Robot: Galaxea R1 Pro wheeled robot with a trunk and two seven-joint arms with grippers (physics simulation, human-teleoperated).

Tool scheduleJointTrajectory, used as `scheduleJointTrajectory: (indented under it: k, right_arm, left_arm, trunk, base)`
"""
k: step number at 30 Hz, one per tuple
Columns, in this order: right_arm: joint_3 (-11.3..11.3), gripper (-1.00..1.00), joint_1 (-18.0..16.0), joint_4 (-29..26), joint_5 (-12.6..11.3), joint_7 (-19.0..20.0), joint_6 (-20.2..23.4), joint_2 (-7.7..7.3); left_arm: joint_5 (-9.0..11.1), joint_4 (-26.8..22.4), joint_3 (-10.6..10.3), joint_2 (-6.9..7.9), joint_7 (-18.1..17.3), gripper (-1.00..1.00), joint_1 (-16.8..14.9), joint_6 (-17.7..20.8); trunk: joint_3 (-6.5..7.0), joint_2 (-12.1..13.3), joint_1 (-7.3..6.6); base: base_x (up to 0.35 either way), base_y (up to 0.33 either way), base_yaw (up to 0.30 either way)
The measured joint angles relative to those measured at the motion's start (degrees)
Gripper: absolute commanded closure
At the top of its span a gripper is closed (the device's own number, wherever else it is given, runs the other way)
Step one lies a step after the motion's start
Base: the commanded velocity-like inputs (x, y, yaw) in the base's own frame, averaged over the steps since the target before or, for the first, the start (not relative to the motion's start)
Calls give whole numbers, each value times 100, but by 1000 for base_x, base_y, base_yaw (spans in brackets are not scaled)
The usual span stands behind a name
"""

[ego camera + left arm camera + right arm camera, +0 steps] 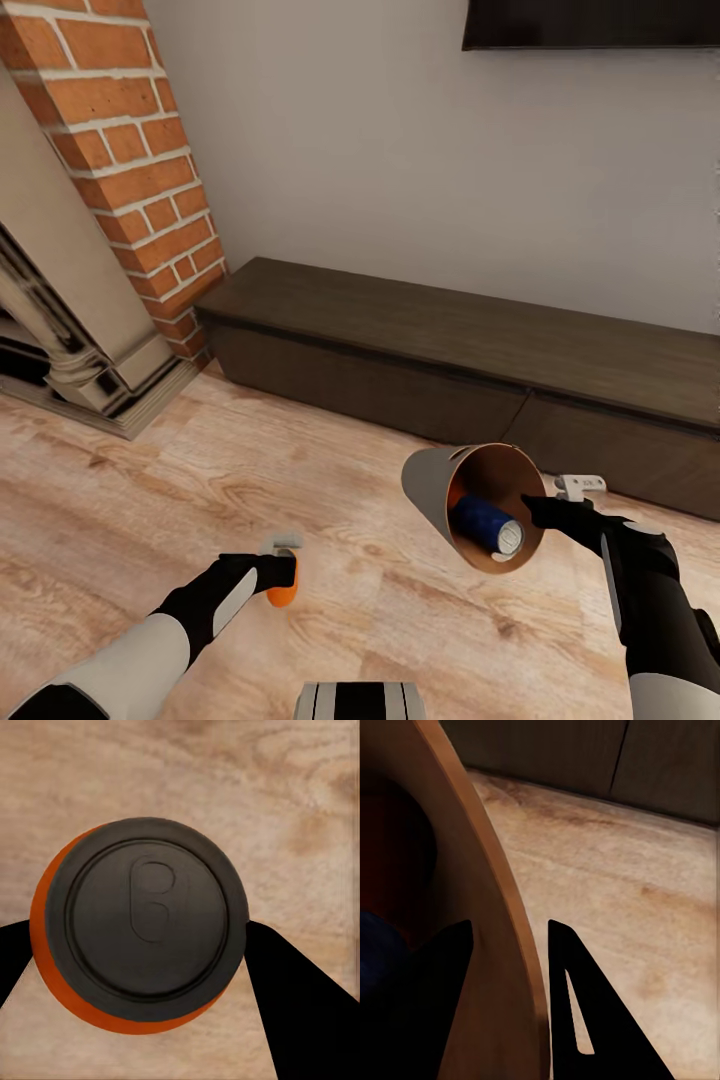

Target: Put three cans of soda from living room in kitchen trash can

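Held in left claw [283,572], low over wood floor [150,500]: orange soda can [135,934], grey top toward wrist camera, fingers closed against both sides. Gripped by right claw [533,512], fingers pinched across rim wall: tash can [432,485], tipped with brown mouth toward robot, blue soda can [487,523] lying inside, red-orange third can partly seen behind it, long dark cabinet [450,340] behind. Advised for step in hand: bin levelled mouth-up first, lest blue can roll out, then orange can carried above opening and released only when centred.

Tilted grey tash can [432,492] with blue soda can [487,524] inside; orange can [283,590] upright.
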Motion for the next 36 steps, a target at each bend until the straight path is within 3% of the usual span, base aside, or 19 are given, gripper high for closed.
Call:
scheduleJointTrajectory:
  k: [4, 11, 16, 20, 21, 24, 25, 27, 30, 32, 36]
  right_arm:
    - [15, 100, 1, 4, 0, -6, 0, 6]
    - [288, 100, 5, 14, -19, -6, 21, 7]
    - [455, 100, 13, 16, -21, -12, 30, 13]
    - [557, 100, 15, 52, 2, -13, 171, 6]
    - [583, 100, 15, 58, 2, -14, 208, 1]
    - [579, 100, 19, 63, 15, -19, 217, -6]
    - [572, 100, 24, 70, 1, -17, 225, -21]
    - [570, 100, 30, 71, 20, -19, 221, -34]
    - [568, 100, 37, 71, 6, -16, 266, -57]
    - [581, 100, 45, 62, 22, -9, 692, -73]
    - [584, 100, 42, 46, 236, -6, 956, -76]
  left_arm:
    - [5, -13, 3, 6, -19, 100, -2, 23]
    - [11, -243, 3, 33, -45, 100, 13, 64]
    - [16, -1085, 13, 47, -39, 100, 36, 398]
    - [15, -2182, 41, 183, 0, 100, 70, 986]
    - [-55, -2793, 69, 390, 21, 100, 80, 1352]
    - [-4, -3294, 78, 601, 17, 100, 90, 1570]
    - [-19, -3572, 86, 743, 20, 100, 124, 1682]
    - [0, -3776, 88, 852, 17, 100, 171, 1766]
    - [29, -4216, 95, 1179, -28, 100, 280, 1979]
    - [71, -4564, 100, 1530, -361, 100, 323, 2187]
    - [111, -5024, 101, 1658, -814, 100, 336, 2616]
  trunk:
    - [89, 5, -10]
    - [244, 15, -28]
    - [355, 21, -42]
    - [444, 26, -52]
    - [466, 28, -55]
    - [532, 32, -62]
    - [554, 33, -65]
    - [598, 36, -70]
    - [665, 40, -78]
    - [709, 42, -83]
    - [798, 48, -93]
  base:
    - [0, 0, 0]
    - [0, 0, 0]
    - [0, 0, 0]
    - [0, 0, 0]
    - [0, 0, 0]
    - [0, 0, 0]
    - [0, 0, 0]
    - [0, 0, 0]
    - [0, 0, 0]
    - [0, 0, 0]
    - [0, 0, 0]
